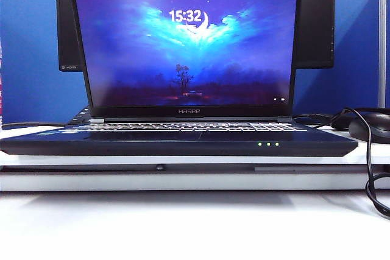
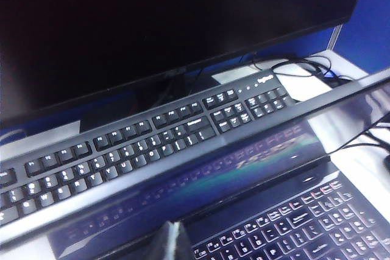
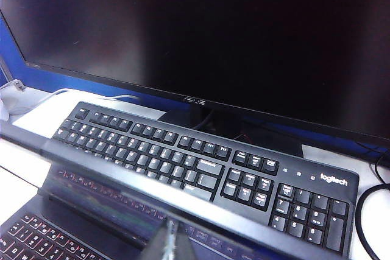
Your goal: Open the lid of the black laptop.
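Laptop (image 1: 183, 141), slim matte black, lid (image 1: 183, 47) upright; left tool (image 2: 172, 240) together, right tool together too.

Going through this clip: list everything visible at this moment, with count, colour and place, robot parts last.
black laptop: one, black-navy, on the white table, centre front.
lid: one, raised upright, screen lit blue.
monitor: one, black, dark screen, behind the laptop.
keyboard: one, black, between monitor and laptop.
mouse: one, black, right of the laptop.
cable: black, looping by the mouse.
partition: blue, at the back.
left gripper: shut, above the lid's top edge.
right gripper: appears shut, above the lid's top edge.
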`<state>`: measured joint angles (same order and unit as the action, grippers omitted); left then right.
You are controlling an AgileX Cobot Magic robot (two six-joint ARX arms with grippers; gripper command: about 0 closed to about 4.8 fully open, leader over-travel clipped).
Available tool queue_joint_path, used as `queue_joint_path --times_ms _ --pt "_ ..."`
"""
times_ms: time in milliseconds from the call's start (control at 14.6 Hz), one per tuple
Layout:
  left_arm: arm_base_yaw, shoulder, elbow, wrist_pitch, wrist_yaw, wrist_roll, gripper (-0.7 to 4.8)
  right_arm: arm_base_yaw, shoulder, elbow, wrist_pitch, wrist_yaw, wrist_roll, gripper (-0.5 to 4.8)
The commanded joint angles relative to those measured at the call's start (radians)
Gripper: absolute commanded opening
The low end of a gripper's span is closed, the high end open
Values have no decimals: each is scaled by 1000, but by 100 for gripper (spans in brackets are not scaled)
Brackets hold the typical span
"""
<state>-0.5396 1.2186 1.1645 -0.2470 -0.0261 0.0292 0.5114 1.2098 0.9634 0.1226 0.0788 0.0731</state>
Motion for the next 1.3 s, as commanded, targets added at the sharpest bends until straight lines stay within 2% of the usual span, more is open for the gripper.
queue_joint_path --times_ms 69,411,1303 --pt "0 29 5 28 2 23 -6 -6 -4 19 88 27 -8 -1" --pt "1 54 5 120 0 27 -6 -6 -4 24 86 27 -19 -1" --pt "14 80 5 189 -40 63 -6 -8 0 26 105 28 -26 -1"
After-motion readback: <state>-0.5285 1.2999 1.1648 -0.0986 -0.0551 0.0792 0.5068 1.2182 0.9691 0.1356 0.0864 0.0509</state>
